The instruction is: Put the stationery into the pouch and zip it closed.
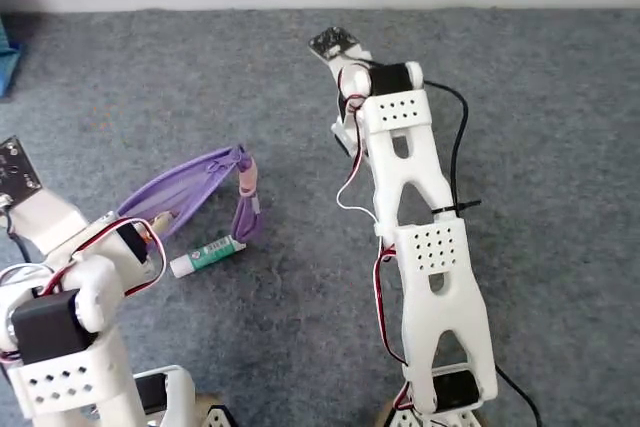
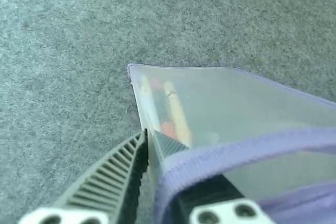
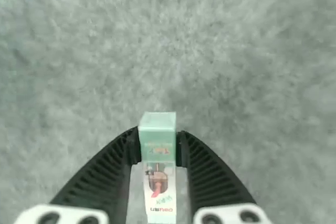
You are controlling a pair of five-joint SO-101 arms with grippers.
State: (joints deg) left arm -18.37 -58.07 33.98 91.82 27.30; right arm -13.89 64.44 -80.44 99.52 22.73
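A translucent purple pouch [image 1: 190,187] is lifted by one end off the grey carpet. My left gripper [image 2: 147,136] is shut on its edge, near the purple zipper band [image 2: 236,148]. Inside the pouch [image 2: 236,103] lie yellow and orange pens [image 2: 176,111]. Beside the pouch, a white and green glue stick [image 1: 207,253] rests on the carpet. My right gripper [image 3: 157,140] is shut on a small green and white box [image 3: 157,129], held above bare carpet. The right arm [image 1: 400,147] stretches toward the far middle, well right of the pouch.
Grey carpet [image 1: 520,147] covers the whole surface, with open room to the right and at the back. A pink tag [image 1: 247,175] hangs at the pouch's far end. Something blue [image 1: 5,62] sits at the far left edge.
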